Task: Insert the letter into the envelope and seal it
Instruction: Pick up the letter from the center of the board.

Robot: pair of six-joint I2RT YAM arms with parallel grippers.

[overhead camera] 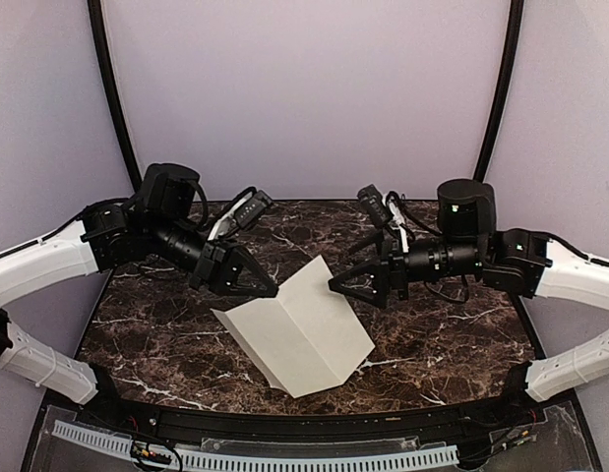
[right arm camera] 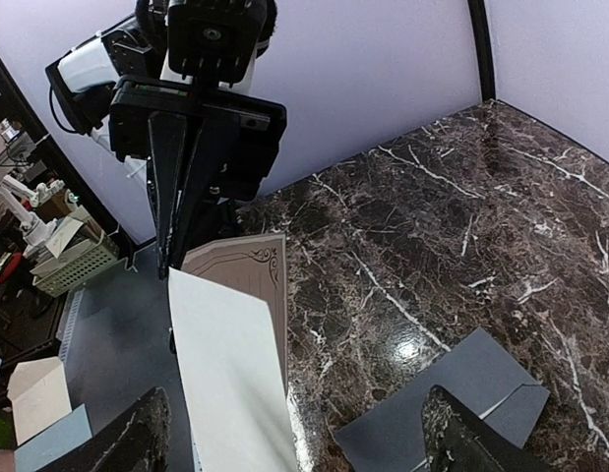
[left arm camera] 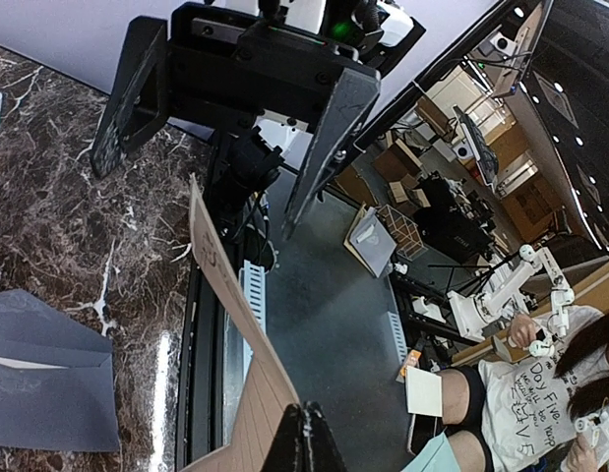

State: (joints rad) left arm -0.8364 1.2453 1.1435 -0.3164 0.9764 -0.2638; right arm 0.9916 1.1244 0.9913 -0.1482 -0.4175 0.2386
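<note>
cream letter pinched aloft, grey envelope lying below

cream and creased, the letter (overhead camera: pixel 299 334) is held up over the surface (overhead camera: pixel 452 324), with two folds parting it into three panels, the left one turned sharply back. whether its lower edge touches the marble is hard to tell. the left fingers (overhead camera: pixel 269 290) are closed tight on its upper edge, pinching the sheet at a single spot. the right fingers (overhead camera: pixel 338 285) stand wide apart with nothing in them, their tips just beside the opposite upper edge. in the right wrist view the paper sits ahead of and between the spread fingers, apparently untouched. the envelope (right arm camera: pixel 452 403) lies flat on the dark marble below the right fingers, apart from the letter. i cannot tell how its flap lies.

the sheet looks light, thin and floppy. held at one point it will likely sag and swing, though the creases lend some stiffness along its length. a second hold on the free upper edge near the corner, clear of the folds, should steady it. a hard squeeze risks crumpling it. the envelope looks just as light and may skate on the polished stone unless it is pinned.
</note>
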